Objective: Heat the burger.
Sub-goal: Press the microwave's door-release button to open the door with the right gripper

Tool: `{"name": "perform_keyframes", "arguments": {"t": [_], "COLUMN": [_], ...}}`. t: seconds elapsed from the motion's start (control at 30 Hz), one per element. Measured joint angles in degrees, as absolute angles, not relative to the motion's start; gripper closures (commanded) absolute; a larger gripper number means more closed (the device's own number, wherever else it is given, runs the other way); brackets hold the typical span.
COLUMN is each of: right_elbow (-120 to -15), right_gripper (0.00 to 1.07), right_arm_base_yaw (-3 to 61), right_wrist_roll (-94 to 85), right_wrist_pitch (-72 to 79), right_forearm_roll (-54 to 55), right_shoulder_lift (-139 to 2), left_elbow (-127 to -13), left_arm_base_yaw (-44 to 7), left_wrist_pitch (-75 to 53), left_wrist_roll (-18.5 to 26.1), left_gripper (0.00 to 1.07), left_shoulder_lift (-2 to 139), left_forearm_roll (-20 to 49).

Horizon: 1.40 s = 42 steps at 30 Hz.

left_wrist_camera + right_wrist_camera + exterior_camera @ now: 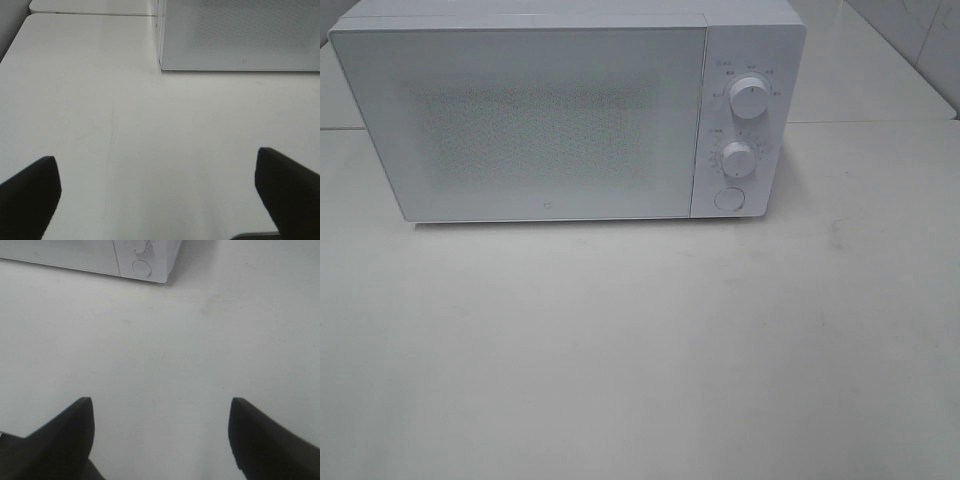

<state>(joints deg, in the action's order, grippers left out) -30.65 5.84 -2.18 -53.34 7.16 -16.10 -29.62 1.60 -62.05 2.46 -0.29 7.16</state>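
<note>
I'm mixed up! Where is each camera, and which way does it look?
Exterior high: up high, looking down at the white boxy microwave on the white table; no robot shows.
Left wrist: on the left arm, facing the microwave's door; black left jaws open.
Right wrist: on the right arm, facing its round white button; black right jaws open.
All three share the microwave.

There is one white microwave [752, 45], with one door [520, 120] across its front. On the control panel I count two round knobs, an upper knob [749, 97] and a lower knob [738, 159], and one round button [727, 199] below them. There are two table tops: the near table [620, 350] and a second table [90, 6] butted against its far edge. Two hands are in sight, the left hand [157, 200] and the right hand [160, 427]. Each shows two dark fingers [30, 192], so four fingers in all.
</note>
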Motion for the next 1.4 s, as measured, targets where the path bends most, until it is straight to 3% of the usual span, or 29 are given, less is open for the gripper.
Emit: {"name": "perform_keyframes", "arguments": {"t": [0.53, 1.4], "right_elbow": [-28.65, -28.65], "right_gripper": [0.34, 0.34], "right_arm_base_yaw": [3.72, 3.72], "right_wrist_roll": [1.89, 1.89], "right_wrist_pitch": [-57.18, -57.18], "right_forearm_roll": [3.50, 3.50], "right_shoulder_lift": [-0.23, 0.17], "left_elbow": [-29.62, -29.62], "left_arm_base_yaw": [1.60, 1.60], "left_wrist_pitch": [-62.05, -62.05], "left_wrist_roll": [2.46, 2.46], "left_gripper": [0.09, 0.09], "left_shoulder_lift": [-0.29, -0.29], "left_forearm_roll": [7.16, 7.16]}}
